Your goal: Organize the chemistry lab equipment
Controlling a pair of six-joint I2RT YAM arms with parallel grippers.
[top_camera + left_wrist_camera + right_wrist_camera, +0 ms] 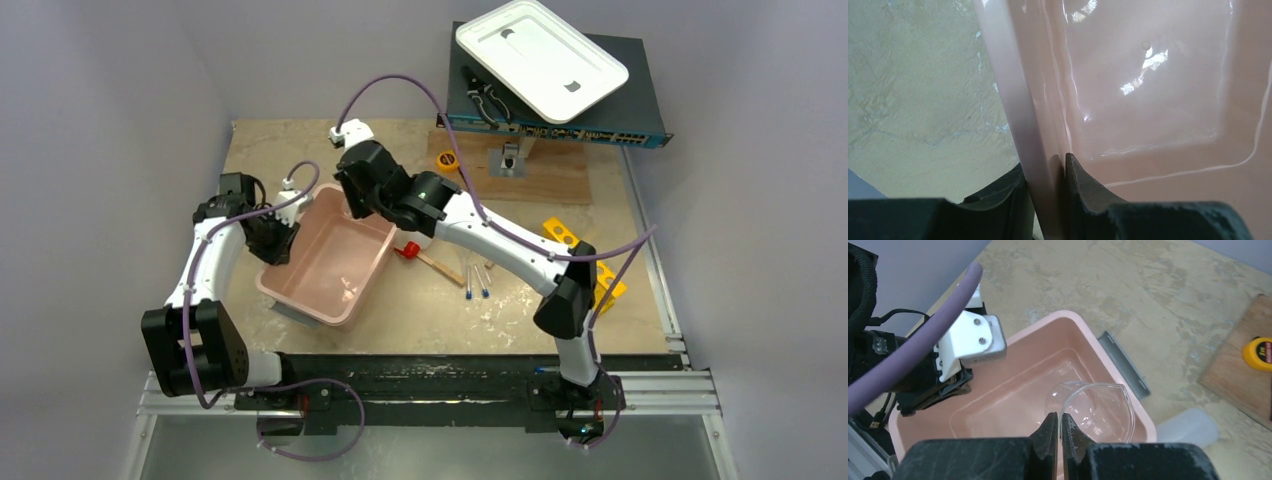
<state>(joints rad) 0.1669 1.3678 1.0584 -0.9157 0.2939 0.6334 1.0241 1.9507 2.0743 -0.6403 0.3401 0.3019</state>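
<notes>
Left gripper (1045, 167) is pinching 9 o'clock rim of tub (1083, 320); right gripper (1059, 421) is clamping beaker (1105, 405) above tub, probably next needing gentle lowering, then release.

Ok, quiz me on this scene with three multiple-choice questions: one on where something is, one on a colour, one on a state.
1. Where is the clear beaker in the right gripper? A) over the pink tub B) on the floor C) in a drawer
2. What colour is the tape measure on the wooden board? A) red B) yellow C) green
3. The left gripper is: A) wide open B) out of view C) shut on the tub's wall
Answers: 1 A, the right wrist view shows the tub beneath it; 2 B, its case is yellow; 3 C, its fingers pinch the wall from both sides.
</notes>
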